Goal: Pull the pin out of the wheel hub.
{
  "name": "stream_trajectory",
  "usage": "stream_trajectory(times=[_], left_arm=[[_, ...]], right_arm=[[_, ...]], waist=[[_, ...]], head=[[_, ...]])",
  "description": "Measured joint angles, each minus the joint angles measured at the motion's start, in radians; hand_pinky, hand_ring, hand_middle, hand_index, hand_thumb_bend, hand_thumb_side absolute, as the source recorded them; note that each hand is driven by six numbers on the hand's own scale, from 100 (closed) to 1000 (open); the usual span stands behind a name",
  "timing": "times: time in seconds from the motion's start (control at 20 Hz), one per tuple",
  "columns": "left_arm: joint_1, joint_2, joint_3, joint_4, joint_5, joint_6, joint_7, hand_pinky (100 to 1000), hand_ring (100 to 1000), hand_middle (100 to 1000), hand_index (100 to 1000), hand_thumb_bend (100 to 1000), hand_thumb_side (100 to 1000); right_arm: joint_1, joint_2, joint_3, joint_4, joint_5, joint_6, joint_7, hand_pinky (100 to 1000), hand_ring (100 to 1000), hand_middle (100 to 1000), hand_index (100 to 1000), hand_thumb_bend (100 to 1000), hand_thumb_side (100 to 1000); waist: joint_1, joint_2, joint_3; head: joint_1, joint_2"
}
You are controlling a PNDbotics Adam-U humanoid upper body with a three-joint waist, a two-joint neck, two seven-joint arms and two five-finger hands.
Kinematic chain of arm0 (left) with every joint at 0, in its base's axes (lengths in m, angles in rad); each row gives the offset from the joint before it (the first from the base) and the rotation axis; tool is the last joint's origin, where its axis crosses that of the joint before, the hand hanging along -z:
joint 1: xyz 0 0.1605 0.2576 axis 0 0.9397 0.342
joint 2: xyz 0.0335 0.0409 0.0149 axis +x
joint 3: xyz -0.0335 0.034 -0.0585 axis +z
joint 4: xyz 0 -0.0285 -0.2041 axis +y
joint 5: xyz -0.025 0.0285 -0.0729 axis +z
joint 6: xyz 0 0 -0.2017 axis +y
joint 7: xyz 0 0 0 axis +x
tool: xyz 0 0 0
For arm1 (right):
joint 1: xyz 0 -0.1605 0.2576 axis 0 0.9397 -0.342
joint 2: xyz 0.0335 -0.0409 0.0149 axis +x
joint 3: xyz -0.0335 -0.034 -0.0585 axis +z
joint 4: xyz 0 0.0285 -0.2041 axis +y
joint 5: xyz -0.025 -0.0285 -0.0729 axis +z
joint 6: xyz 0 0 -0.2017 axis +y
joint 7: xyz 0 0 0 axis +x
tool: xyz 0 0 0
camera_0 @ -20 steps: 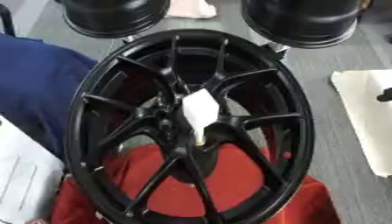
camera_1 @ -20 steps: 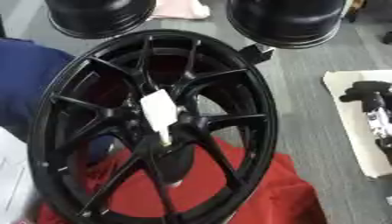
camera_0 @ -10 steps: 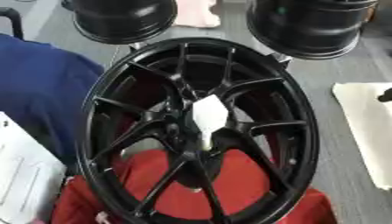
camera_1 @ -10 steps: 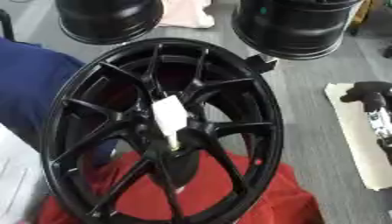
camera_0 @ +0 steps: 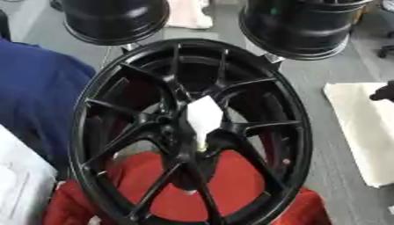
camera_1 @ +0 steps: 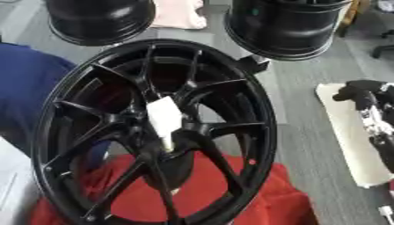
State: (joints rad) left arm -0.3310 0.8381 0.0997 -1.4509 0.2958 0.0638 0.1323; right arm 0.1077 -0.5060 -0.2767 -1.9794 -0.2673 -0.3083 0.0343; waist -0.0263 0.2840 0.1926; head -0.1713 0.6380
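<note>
Possible pin [camera_0: 203, 119] at wheel hub [camera_0: 192, 132] (red cloth [camera_0: 231, 189] below); one hand visible.

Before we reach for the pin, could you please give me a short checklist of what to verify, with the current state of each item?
1. Wheel lying flat, facing the camera: ok.
2. Hub in view at the centre: ok, partly covered by a white piece.
3. Pin located: cannot tell; only a pale stub shows under the white piece.
4. Right hand in view: ok, at the right edge over the white mat, apart from the wheel; fingers cannot tell.
5. Left hand in view: not ok.
6. Red cloth beneath the wheel: ok.
</note>
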Motion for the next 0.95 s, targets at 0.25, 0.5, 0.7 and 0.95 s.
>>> stream_trajectory(times=[0.25, 0.5, 0.7, 0.95], left_arm=[[0.029, -0.054, 0.002, -0.187, 0.088, -0.011, 0.063, 667, 764, 698, 736, 216, 713], [0.044, -0.179, -0.004, -0.436, 0.167, -0.035, 0.128, 655, 741, 670, 712, 201, 658], [0.049, -0.285, -0.031, -0.516, 0.164, -0.061, 0.156, 657, 739, 669, 712, 210, 654], [0.050, -0.396, -0.060, -0.527, 0.114, -0.100, 0.127, 659, 739, 668, 715, 227, 657]], right_arm=[[0.000, -0.002, 0.000, 0.000, -0.002, -0.007, 0.001, 855, 660, 625, 720, 100, 534], [0.003, -0.014, 0.000, 0.000, -0.006, -0.014, 0.005, 854, 661, 625, 721, 100, 532], [0.002, -0.019, 0.001, 0.000, -0.007, -0.023, 0.005, 854, 661, 626, 721, 100, 531], [-0.002, -0.019, 0.004, 0.000, -0.007, -0.027, 0.006, 854, 661, 626, 721, 100, 531]], waist=[[0.000, -0.003, 0.001], [-0.003, -0.007, -0.001], [-0.007, -0.007, -0.001], [-0.013, -0.006, -0.002]], head=[[-0.006, 0.000], [-0.013, -0.003], [-0.036, 0.000], [-0.075, 0.017]])
